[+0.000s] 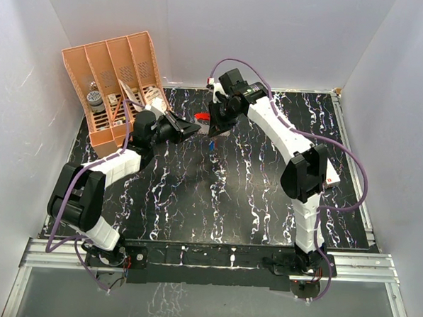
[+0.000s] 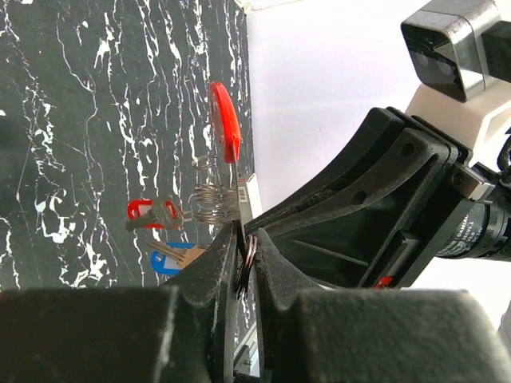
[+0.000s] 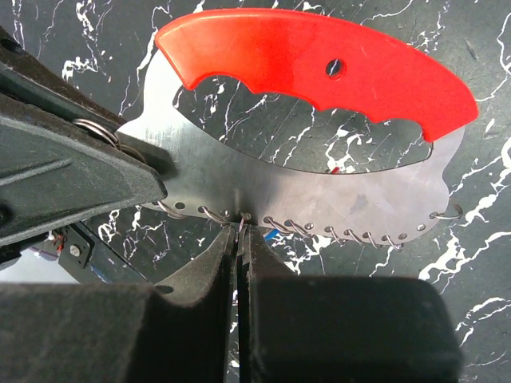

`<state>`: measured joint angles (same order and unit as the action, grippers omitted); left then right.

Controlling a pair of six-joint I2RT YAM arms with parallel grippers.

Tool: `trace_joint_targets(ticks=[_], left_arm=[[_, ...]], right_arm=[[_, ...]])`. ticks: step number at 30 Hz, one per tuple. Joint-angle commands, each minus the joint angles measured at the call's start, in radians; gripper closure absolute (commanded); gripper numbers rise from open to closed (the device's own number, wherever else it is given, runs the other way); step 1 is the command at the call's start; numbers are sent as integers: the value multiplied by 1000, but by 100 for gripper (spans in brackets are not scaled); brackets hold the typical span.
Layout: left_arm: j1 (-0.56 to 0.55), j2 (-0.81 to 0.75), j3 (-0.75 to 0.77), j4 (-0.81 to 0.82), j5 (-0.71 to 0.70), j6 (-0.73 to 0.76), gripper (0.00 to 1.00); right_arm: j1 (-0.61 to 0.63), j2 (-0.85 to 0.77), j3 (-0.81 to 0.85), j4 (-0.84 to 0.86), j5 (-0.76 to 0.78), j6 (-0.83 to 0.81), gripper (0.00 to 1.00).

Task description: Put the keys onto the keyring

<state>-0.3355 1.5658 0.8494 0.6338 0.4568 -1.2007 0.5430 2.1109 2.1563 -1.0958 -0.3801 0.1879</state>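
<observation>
Red-handled keyring (image 3: 303, 195) clamped by left jaws and right jaws, both closed.

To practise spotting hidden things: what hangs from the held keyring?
A red-headed key and a blue-headed key hang from the keyring. From the right wrist, its metal plate hides nearly all of both.

No text, label, brand or number is legible anywhere in these views.
</observation>
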Motion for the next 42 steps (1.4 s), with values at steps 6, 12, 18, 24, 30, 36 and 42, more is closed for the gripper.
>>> trace_joint_targets(ticks=[6, 12, 18, 24, 30, 36, 42], left_arm=[[-21, -25, 45, 75, 61, 13, 100], [-20, -18, 59, 67, 63, 7, 100], [-20, 1, 101, 28, 63, 10, 100], [-19, 46, 151, 21, 78, -9, 93], [-15, 62, 216, -39, 75, -7, 77], [16, 44, 315, -167, 55, 12, 63], [68, -85, 301, -309, -66, 59, 52]], right_arm=[[13, 31, 55, 1, -99, 29, 100], [7, 20, 27, 29, -111, 58, 100], [-6, 61, 109, 12, -204, 122, 100], [-16, 64, 114, 8, -276, 186, 100], [-47, 35, 77, 56, -347, 286, 100], [-72, 8, 43, 145, -409, 401, 100], [-88, -77, -121, 390, -457, 539, 100]])
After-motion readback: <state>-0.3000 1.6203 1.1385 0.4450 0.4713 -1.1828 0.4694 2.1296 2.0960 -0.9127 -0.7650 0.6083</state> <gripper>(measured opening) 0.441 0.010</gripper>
